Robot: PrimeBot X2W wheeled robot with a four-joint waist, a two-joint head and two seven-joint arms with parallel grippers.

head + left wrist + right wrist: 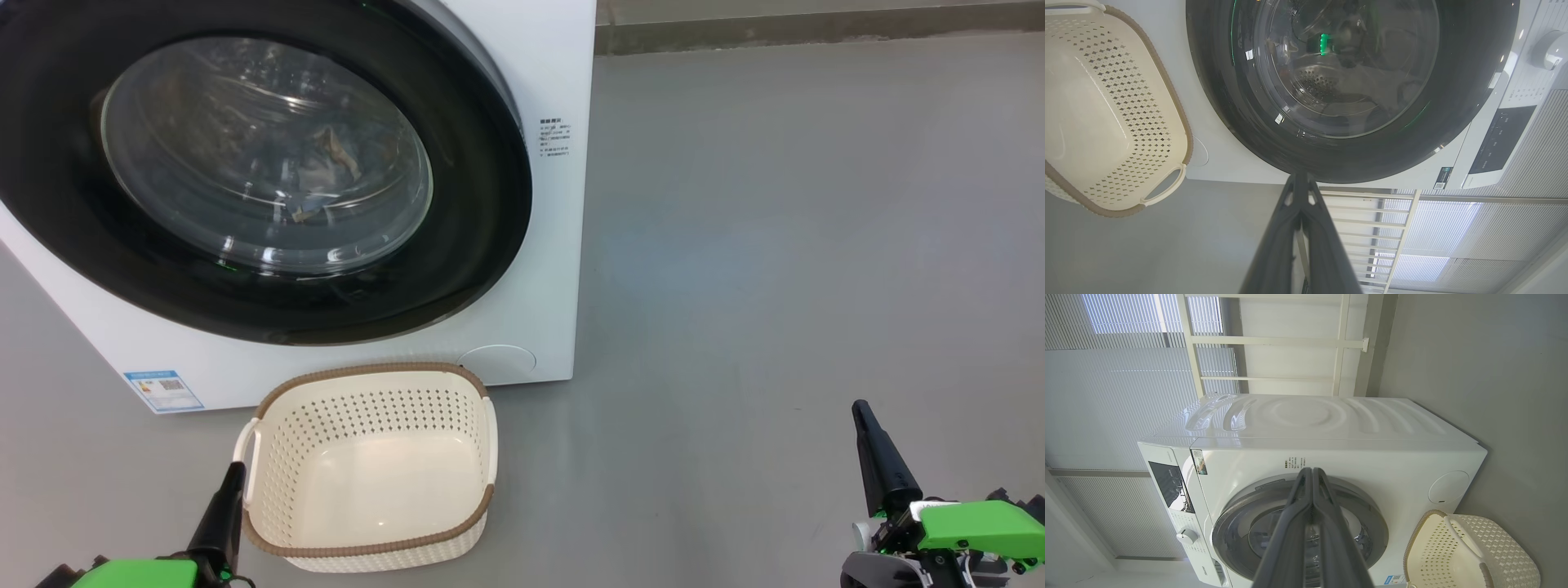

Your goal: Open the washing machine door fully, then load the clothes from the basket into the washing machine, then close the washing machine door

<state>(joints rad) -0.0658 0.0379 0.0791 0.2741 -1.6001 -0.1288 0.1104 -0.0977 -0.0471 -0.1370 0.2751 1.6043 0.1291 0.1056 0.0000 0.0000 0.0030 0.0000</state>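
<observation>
- Door: stiff, glossy rim (probably slippery); best hooked at its edge.
- Clothes lie soft behind the glass.
- Left hand and right hand: closed, empty.

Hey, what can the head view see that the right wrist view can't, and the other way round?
Head view, not right wrist: the left gripper, shut beside the basket, and clothes behind the door glass. Right wrist, not head: the washer's top, its control panel, the knob and the window blinds. Both: the washer with its door shut, the basket, and the shut right gripper.
</observation>
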